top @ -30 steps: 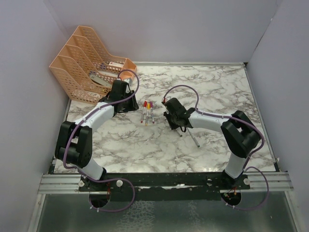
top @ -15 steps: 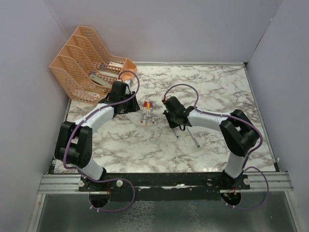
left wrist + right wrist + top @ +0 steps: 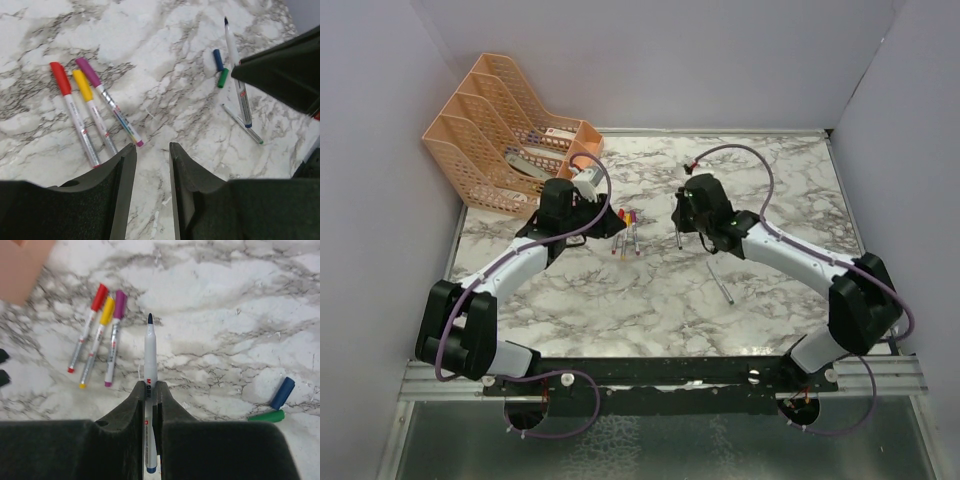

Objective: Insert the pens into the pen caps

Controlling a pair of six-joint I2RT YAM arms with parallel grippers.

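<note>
My right gripper (image 3: 150,385) is shut on an uncapped blue-tipped pen (image 3: 150,347) and holds it above the marble, tip pointing away from the wrist. In the top view this gripper (image 3: 682,218) hangs right of three capped pens (image 3: 627,232), with red (image 3: 88,334), yellow (image 3: 96,342) and purple (image 3: 114,339) caps. A loose blue cap (image 3: 283,393) and green cap (image 3: 266,416) lie to the right. Another uncapped pen (image 3: 722,283) lies on the table. My left gripper (image 3: 152,146) is open and empty just short of the capped pens (image 3: 92,112); the held pen (image 3: 235,65) shows in its view too.
Orange file trays (image 3: 500,130) with pale objects stand at the back left corner. The marble table (image 3: 770,190) is walled by grey panels. The right gripper's black body (image 3: 285,75) fills the left wrist view's right side.
My right gripper has shut on the pen that lay on the table and raised it up and back. The left gripper has moved right, closer to the three capped pens.
</note>
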